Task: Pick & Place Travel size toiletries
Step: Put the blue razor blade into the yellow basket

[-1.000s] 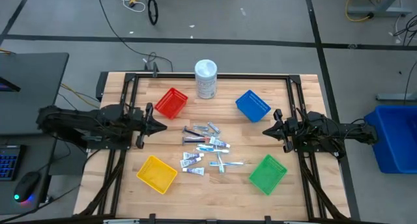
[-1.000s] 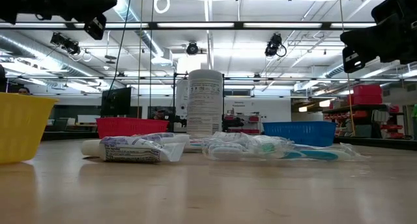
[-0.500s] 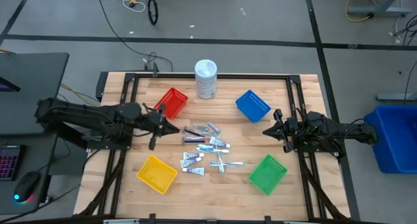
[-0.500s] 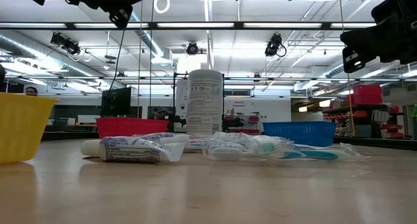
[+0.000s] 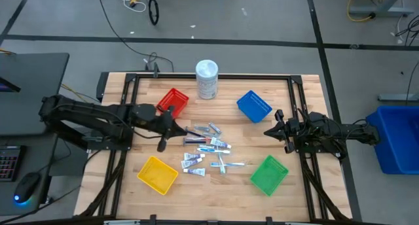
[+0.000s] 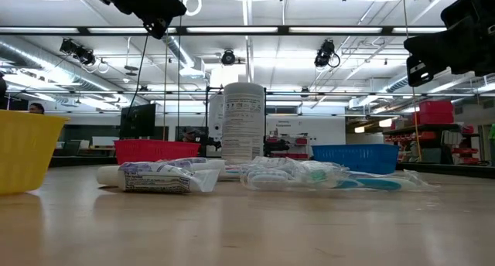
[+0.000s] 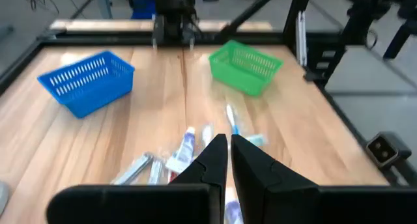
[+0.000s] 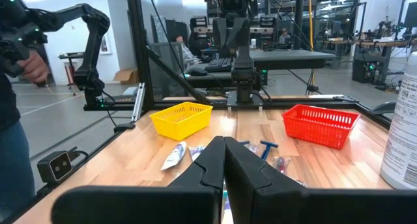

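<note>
The travel size toiletries (image 5: 206,146) lie flat in a loose pile at the table's middle: small white tubes, pale-blue sticks, thin dark pieces and grey packets. They also show in the low view (image 6: 263,175) and in the left wrist view (image 7: 186,149). My left gripper (image 5: 180,130) is shut and hovers above the table at the pile's left edge, between the red basket and the pile. My right gripper (image 5: 267,131), also shut, waits in the air off the pile's right side. Neither touches anything.
Four baskets ring the pile: red (image 5: 172,103) far left, blue (image 5: 253,106) far right, yellow (image 5: 157,174) near left, green (image 5: 269,174) near right. A tall white cylindrical container (image 5: 207,80) stands at the far edge. A person stands beyond the table (image 8: 16,74).
My left gripper has travelled toward the table's right, from just left of the red basket's near side to the left edge of the toiletries pile, staying above the table. The toiletries have not moved.
</note>
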Robot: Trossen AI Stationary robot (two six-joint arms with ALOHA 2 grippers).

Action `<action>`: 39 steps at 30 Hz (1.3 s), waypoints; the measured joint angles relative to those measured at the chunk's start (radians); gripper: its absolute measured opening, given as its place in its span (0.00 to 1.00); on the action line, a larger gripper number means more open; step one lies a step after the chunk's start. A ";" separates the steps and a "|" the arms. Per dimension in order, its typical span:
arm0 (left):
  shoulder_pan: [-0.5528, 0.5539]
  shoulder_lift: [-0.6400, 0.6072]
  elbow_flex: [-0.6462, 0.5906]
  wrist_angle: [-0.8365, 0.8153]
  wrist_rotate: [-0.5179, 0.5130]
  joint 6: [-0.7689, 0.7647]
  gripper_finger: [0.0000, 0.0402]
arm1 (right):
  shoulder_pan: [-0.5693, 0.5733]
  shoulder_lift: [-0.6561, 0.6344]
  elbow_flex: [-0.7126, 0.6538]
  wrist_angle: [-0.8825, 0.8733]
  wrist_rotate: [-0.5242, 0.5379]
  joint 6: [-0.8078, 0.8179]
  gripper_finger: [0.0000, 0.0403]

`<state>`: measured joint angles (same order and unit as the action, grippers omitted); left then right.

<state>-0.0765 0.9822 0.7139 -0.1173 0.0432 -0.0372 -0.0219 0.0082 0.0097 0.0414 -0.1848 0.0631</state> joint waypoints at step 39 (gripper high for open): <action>0.001 0.256 0.272 -0.453 -0.165 0.087 0.07 | 0.000 0.000 0.000 0.000 0.000 0.000 0.04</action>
<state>-0.0757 1.2387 0.9855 -0.5707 -0.1216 0.0497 -0.0223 0.0082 0.0097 0.0410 -0.1849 0.0635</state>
